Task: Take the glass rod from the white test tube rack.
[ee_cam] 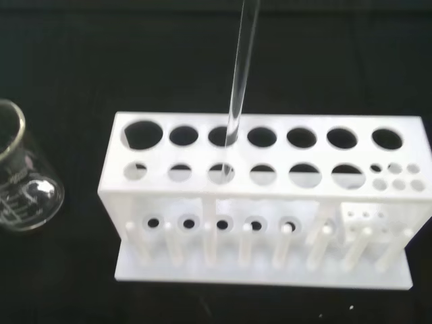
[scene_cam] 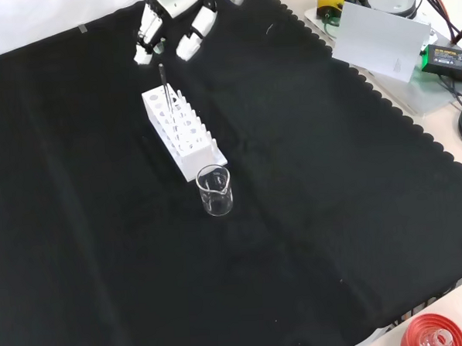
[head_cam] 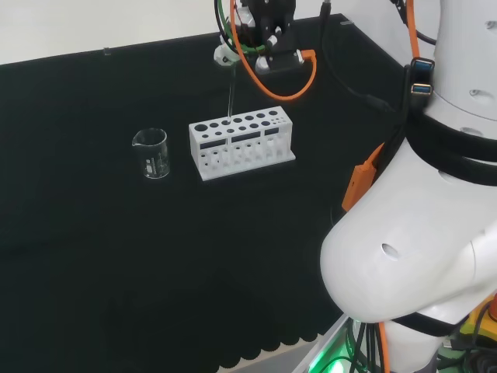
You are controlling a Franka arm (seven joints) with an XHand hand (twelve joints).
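Note:
A white test tube rack (head_cam: 256, 151) (scene_cam: 189, 142) (ee_cam: 270, 266) stands on the black cloth. A thin clear glass rod (head_cam: 230, 101) (scene_cam: 164, 85) (ee_cam: 239, 74) stands nearly upright in a hole of the rack's back row, third from the end nearest the beaker. The hand (head_cam: 264, 27) (scene_cam: 172, 2) hangs just above the rod's upper end. Its white fingertips (scene_cam: 144, 53) point down on both sides of the rod's tip with a gap between them. I cannot tell whether any finger touches the rod.
A small clear glass beaker (head_cam: 151, 153) (scene_cam: 215, 191) (ee_cam: 20, 175) stands upright close to one end of the rack. A red ribbed ring (scene_cam: 429, 335) lies at the cloth's near right corner in the front view. Boxes and cables (scene_cam: 442, 57) sit beyond the cloth's scalloped edge.

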